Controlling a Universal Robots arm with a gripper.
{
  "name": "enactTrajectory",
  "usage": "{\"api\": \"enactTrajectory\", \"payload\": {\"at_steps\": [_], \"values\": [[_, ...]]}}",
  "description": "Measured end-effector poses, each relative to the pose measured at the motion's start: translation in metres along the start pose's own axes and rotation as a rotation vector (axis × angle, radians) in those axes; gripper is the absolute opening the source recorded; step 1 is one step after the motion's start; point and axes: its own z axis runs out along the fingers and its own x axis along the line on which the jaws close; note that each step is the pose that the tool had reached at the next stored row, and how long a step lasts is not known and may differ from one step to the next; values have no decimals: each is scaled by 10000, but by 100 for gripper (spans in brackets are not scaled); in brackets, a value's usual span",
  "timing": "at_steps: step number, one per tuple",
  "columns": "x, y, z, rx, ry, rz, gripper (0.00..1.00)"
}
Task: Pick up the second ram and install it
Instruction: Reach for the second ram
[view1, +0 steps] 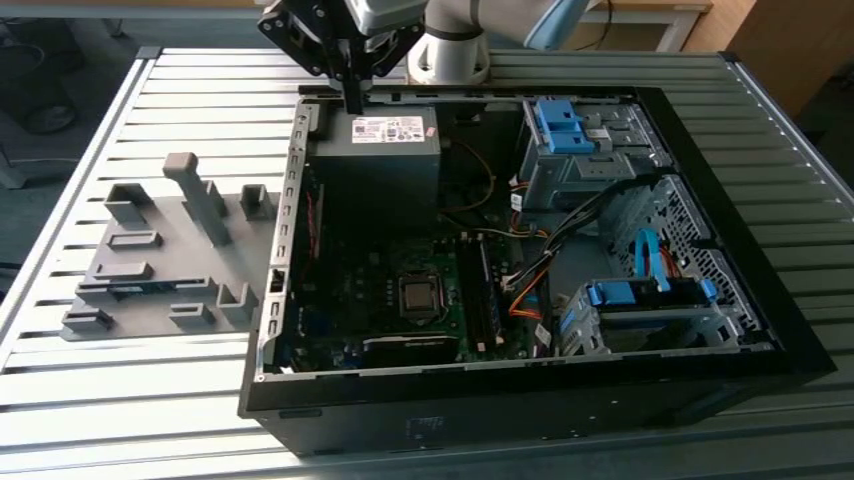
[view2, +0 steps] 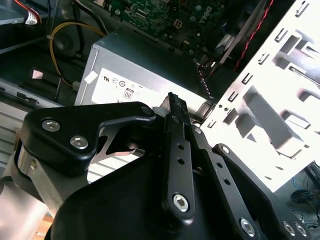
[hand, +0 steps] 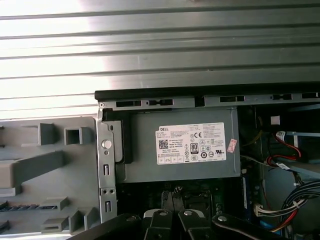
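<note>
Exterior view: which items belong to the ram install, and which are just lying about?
Job: gripper, second ram in the grey fixture, motherboard, open case.
Lying about: power supply, blue drive bays, cables, slatted table.

Strong glare whitens the worktop (hand: 150, 45) in the first wrist view; inside the case (view1: 534, 400) it is dim, with deep shadows.

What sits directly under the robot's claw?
The grey power supply with its pale label, in the open computer case. The gripper hangs above it; whatever lies beneath the supply is covered.
</note>
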Motion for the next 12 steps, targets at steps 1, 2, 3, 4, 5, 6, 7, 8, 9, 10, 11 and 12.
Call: {"api": "enactTrajectory", "payload": {"at_steps": [1,2,3,4,5,6,7,8,9,10,11,12], "values": [[5,0,1,0,0,0,11],[9,-1,1,0,1,0,11],[13,-1,2,0,1,0,11],[18,-2,2,0,1,0,11],[22,-2,3,0,1,0,11],[26,-2,4,0,1,0,11],[29,-2,4,0,1,0,11],[33,-3,5,1,2,0,11],[36,-3,6,0,2,1,11],[39,-3,6,0,1,0,11],[43,-3,7,0,2,0,11],[45,-4,7,1,2,0,11]]}}
